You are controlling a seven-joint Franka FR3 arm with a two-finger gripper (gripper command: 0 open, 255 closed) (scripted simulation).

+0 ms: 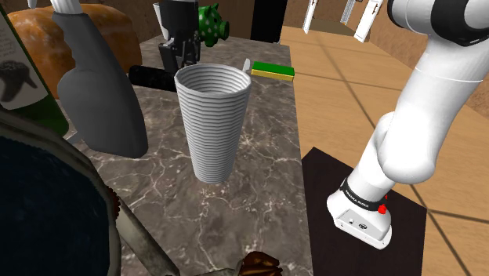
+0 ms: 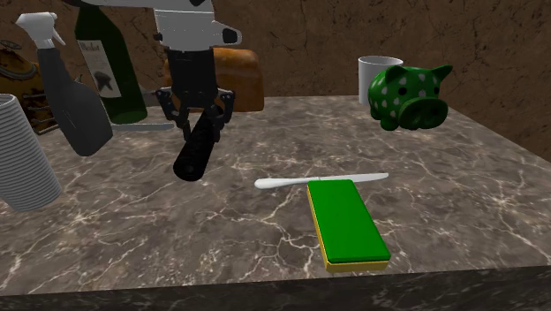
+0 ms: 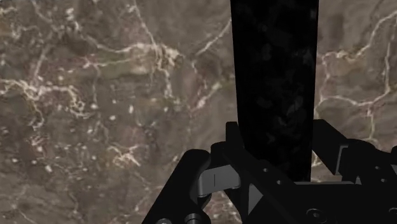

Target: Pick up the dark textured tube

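Contact is seen between the gripper point(image 2: 201, 124) and the dark textured tube point(image 2: 192, 159), which is clasped near one end by fingers drawn in to its width. The tube is found left of the green sponge point(image 2: 346, 221) in the second exterior view, slanted over the marbled desk point(image 2: 441, 177). It is judged stiff, light and grippy. A hold nearer its middle would be steadier.

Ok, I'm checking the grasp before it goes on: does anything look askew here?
Only the dark tube: the gripper clasps it near one end, so most of it juts out to one side, seemingly slanted. Nothing looks spilled or toppled.
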